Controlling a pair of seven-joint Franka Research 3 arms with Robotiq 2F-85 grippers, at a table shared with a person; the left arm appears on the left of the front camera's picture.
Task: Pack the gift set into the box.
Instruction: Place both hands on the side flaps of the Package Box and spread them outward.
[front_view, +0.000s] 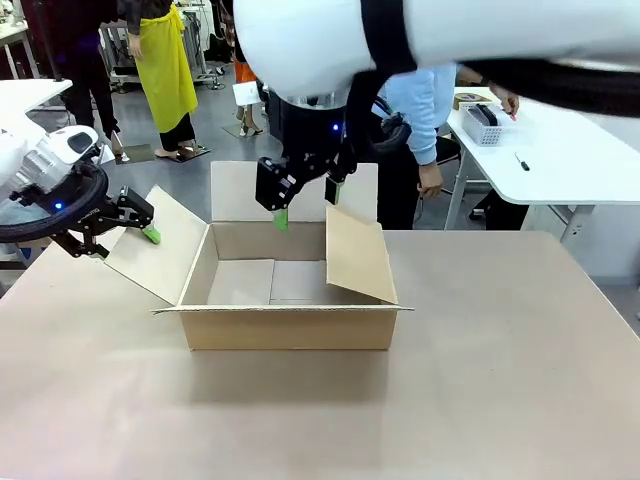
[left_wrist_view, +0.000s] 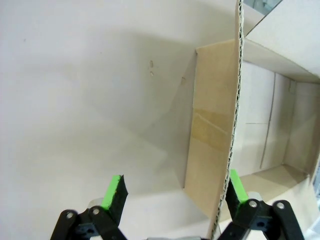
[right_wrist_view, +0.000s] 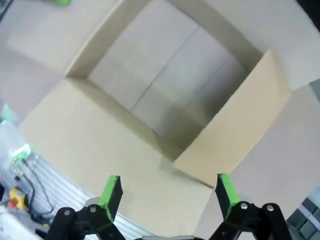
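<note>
Right gripper (front_view: 308, 205): spread wide, empty, overhead.
Left gripper (front_view: 145, 226): released, straddling left flap (front_view: 150, 258).
Box (front_view: 290, 328): empty; best pin flaps outward, clear opening.

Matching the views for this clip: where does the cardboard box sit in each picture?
Front view: the box stands centre on the table, flaps open.
Left wrist view: right half, with one flap seen edge-on.
Right wrist view: centre, seen from above.
Shared landmark: the floor seam inside it.
</note>
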